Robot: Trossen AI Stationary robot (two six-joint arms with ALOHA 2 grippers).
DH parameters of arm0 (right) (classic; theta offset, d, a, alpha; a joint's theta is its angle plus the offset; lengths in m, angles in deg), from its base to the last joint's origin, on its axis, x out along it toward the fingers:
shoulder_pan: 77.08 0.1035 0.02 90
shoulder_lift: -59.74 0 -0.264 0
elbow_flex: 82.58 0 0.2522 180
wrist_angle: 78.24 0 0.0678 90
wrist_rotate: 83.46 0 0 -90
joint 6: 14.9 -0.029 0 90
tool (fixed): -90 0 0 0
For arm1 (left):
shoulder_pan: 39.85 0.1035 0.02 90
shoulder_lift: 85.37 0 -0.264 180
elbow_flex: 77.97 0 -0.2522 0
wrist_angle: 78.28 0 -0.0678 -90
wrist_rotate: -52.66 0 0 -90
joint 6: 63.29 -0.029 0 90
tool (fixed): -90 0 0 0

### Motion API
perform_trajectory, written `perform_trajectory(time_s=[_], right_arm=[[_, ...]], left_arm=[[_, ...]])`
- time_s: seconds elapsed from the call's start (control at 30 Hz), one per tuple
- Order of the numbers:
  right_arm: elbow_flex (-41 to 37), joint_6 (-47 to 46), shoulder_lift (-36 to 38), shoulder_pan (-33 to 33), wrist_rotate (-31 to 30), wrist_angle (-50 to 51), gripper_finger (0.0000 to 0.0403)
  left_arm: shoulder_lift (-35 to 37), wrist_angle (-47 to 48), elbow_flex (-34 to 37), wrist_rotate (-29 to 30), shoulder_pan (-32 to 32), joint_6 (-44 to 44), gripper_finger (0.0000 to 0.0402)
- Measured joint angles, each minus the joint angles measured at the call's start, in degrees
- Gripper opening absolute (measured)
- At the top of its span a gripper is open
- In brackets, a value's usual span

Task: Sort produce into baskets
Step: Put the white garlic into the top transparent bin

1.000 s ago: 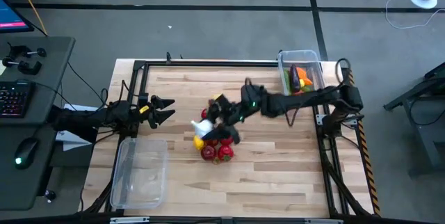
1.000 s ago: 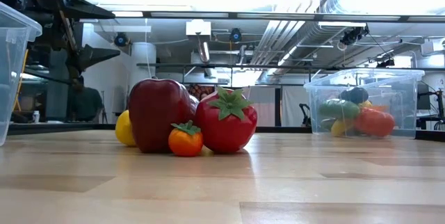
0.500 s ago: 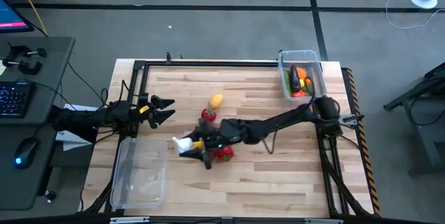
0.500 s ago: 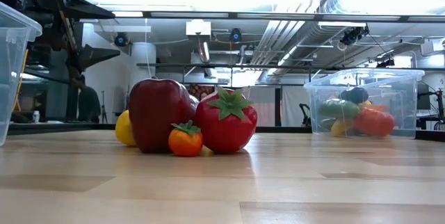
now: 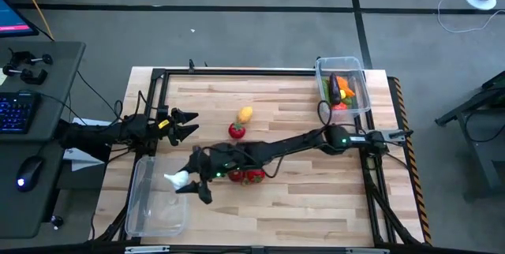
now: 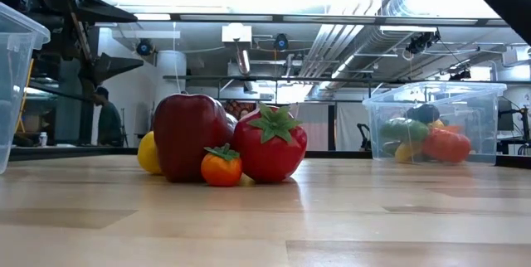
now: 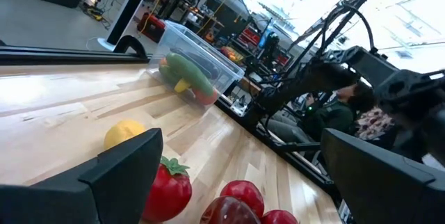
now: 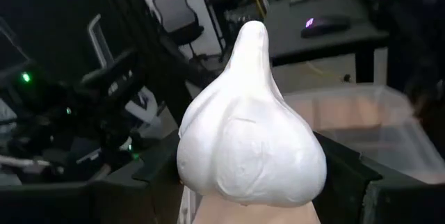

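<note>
My right gripper (image 5: pixel 188 181) reaches across the table to the left and is shut on a white garlic (image 5: pixel 177 180), over the right rim of the clear left bin (image 5: pixel 155 207). In the right wrist view the garlic (image 8: pixel 250 133) fills the middle. My left gripper (image 5: pixel 186 125) is open and empty at the table's left side. A lemon (image 5: pixel 245 114) and a strawberry (image 5: pixel 236 130) lie mid-table. A red pile (image 5: pixel 245 175) lies beside my right arm. The clear right bin (image 5: pixel 353 71) holds several vegetables. My right gripper pinches the garlic's round bulb (image 8: pixel 193 172) between its two fingers, one on each side. The fingers come about level from the table's right side. The garlic is lifted clear, its pointed tip (image 8: pixel 252 33) facing away from the gripper.
In the low view an apple (image 6: pixel 187 134), a strawberry (image 6: pixel 270 144), a small orange tomato (image 6: pixel 221 167) and a lemon (image 6: pixel 149 153) stand together on the wood. A desk with a keyboard (image 5: pixel 16 112) stands left of the table.
My right gripper has carried the garlic from the middle of the table toward the left and near edges, out over the left bin's rim. The arm has stretched out high across the table. The garlic stays in the hold, clear of the table.
</note>
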State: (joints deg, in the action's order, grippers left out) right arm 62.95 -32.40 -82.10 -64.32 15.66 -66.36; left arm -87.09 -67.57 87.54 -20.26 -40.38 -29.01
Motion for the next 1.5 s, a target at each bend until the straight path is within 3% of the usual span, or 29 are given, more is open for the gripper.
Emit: perform_trajectory(time_s=[0.37, 0.67, 1.13, 1.5], right_arm=[[2.4, 0.0, -5.84, 0.48, -0.45, -2.56, 0.023], [2.38, -0.33, -5.97, 0.04, -5.86, -5.1, 0.023], [2.29, 4.98, -5.99, -0.37, -5.69, -7.99, 0.023], [2.31, 5.97, -6.01, -0.37, -7.6, -11.53, 0.0309]], left_arm=[[0.01, 0.0, 0.01, 0.0, 0.01, 0.0, 0.0378], [0.01, -0.01, 0.02, 0.0, 0.0, 0.0, 0.0378], [0.0, -0.02, 0.0, 0.0, -0.01, 0.0, 0.0378], [0.02, -0.02, 0.0, 0.0, 0.01, 0.0, 0.0378]])
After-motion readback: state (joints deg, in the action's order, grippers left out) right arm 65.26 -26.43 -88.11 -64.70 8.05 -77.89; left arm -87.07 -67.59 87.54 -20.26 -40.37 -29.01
